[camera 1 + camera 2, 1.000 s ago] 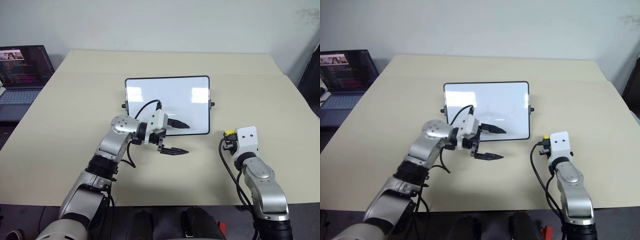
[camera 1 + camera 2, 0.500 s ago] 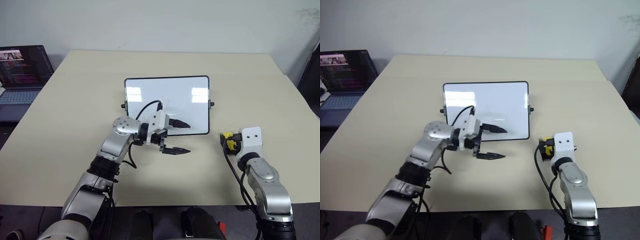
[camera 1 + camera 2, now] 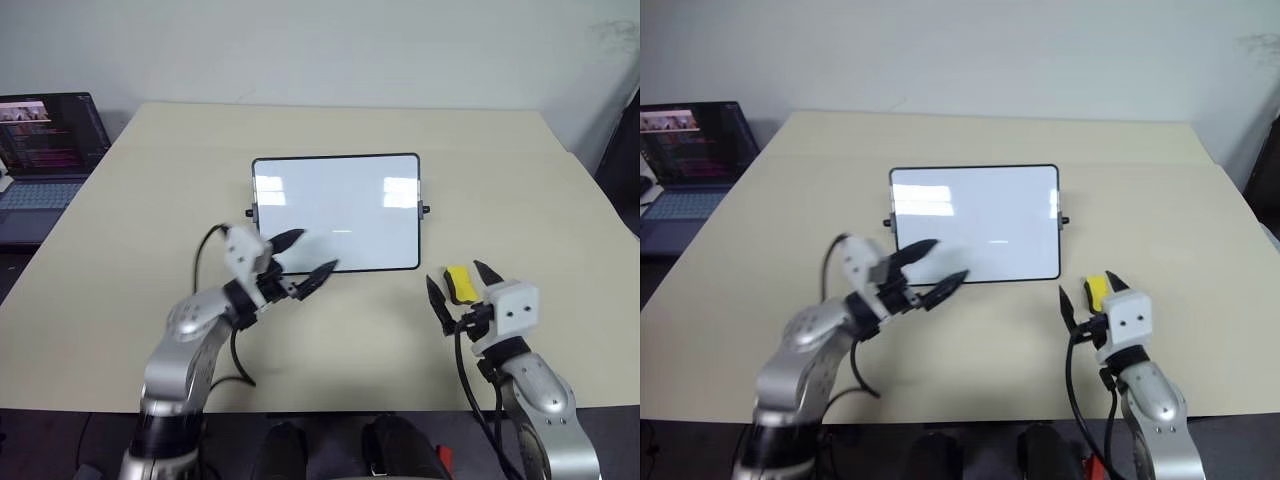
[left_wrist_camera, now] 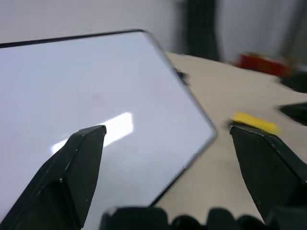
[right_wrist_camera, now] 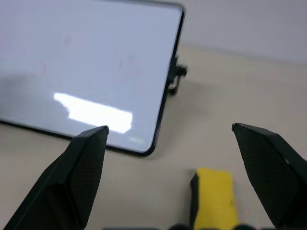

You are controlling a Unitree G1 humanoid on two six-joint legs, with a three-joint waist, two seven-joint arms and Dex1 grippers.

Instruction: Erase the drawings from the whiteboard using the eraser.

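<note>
The whiteboard (image 3: 335, 212) stands in the middle of the table. Its glossy face looks plain white with glare, and the drawings are out of view. The yellow eraser (image 3: 458, 283) lies on the table just off the board's near right corner, also seen as the eraser (image 5: 214, 197). My right gripper (image 3: 461, 284) hangs open above and on the near side of it, a finger on each side, not gripping it. My left gripper (image 3: 314, 252) is open and empty at the board's near edge toward its left corner, pointing at the board (image 4: 96, 110).
A laptop (image 3: 45, 150) with a lit screen stands beside the table's far left corner. A dark object (image 3: 622, 150) stands past the table's right edge. Bare tabletop (image 3: 330, 125) surrounds the board.
My right gripper opened, let go of the eraser and drew back. My left arm swung left and its gripper turned from pointing right to pointing toward the board.
</note>
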